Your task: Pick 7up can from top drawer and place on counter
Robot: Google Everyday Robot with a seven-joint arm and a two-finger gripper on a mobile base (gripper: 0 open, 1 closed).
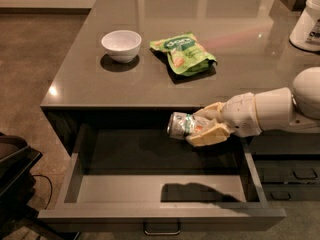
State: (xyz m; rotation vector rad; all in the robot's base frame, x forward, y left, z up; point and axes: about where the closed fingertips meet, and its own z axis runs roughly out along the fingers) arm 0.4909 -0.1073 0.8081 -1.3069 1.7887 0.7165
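The 7up can (181, 125) is held on its side, silver end facing left, above the open top drawer (125, 188), just below the front edge of the counter (150, 79). My gripper (207, 125) comes in from the right on a white arm and is shut on the can, cream fingers above and below it. The drawer's grey floor shows the arm's shadow and holds nothing else in view. Its slim bar handle (162, 230) is at the bottom edge.
A white bowl (121, 45) and a flat green snack bag (183, 53) sit on the counter. A white container (309, 21) stands at the far right. Narrower dark drawers (292, 171) lie right of the open one. A dark object (12, 169) sits at left on the floor.
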